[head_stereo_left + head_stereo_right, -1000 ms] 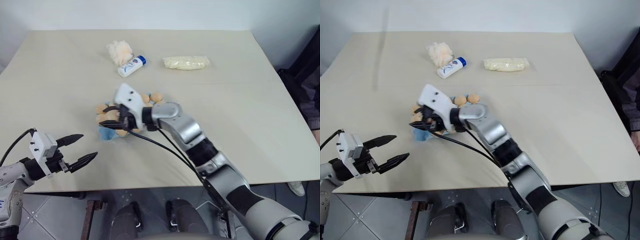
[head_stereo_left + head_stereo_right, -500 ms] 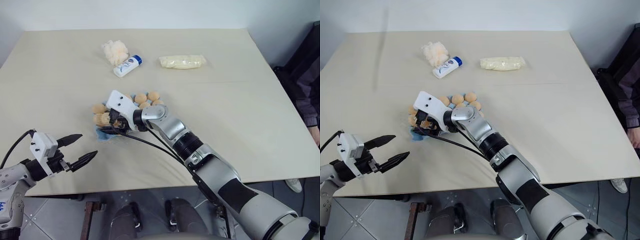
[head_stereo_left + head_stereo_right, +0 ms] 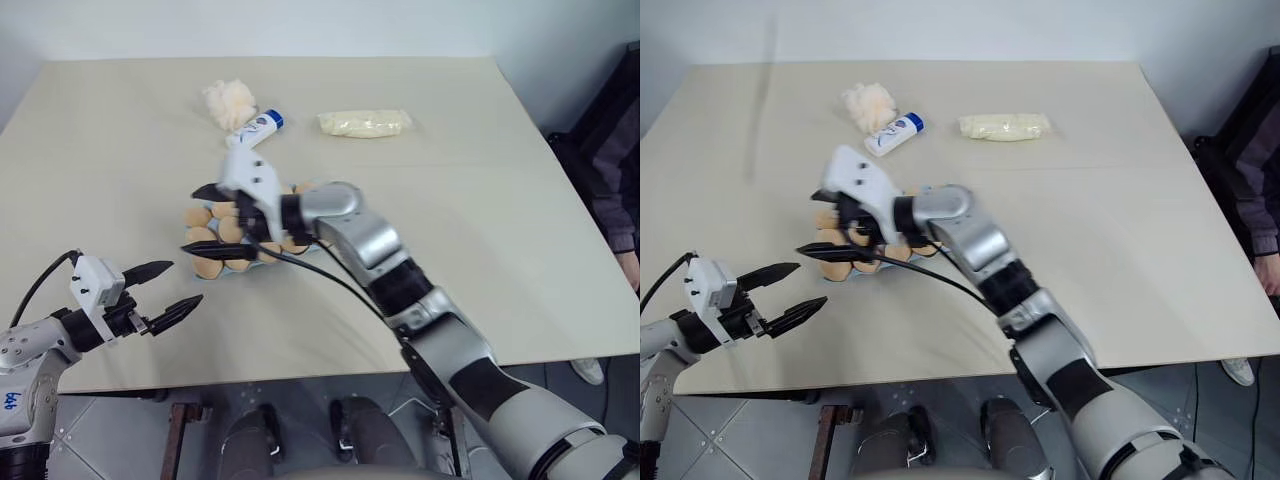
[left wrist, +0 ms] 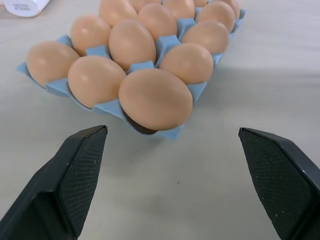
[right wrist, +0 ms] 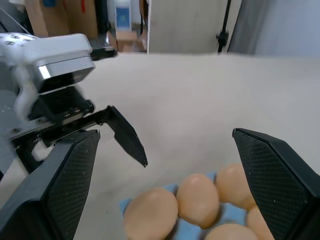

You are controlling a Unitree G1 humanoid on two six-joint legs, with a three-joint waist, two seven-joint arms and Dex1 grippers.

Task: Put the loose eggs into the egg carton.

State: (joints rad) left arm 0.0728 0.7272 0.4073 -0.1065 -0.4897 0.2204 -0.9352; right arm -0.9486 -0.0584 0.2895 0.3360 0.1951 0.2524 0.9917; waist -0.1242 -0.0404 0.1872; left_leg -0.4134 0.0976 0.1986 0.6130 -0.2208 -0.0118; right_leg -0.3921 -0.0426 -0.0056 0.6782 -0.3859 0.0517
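- Right gripper (image 3: 205,220): fingers spread, empty, directly above the egg carton (image 3: 243,262).
- Left gripper (image 3: 168,290): fingers spread, empty, near the carton.
- Left wrist view: eggs (image 4: 155,98) fill every visible cup.
- Right wrist view: left gripper lies beyond the carton.

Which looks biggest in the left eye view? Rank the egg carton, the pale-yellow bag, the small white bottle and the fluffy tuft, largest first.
1. egg carton, partly hidden by the right arm
2. pale-yellow bag
3. small white bottle and fluffy tuft: too alike to rank, and both lie farther from the camera
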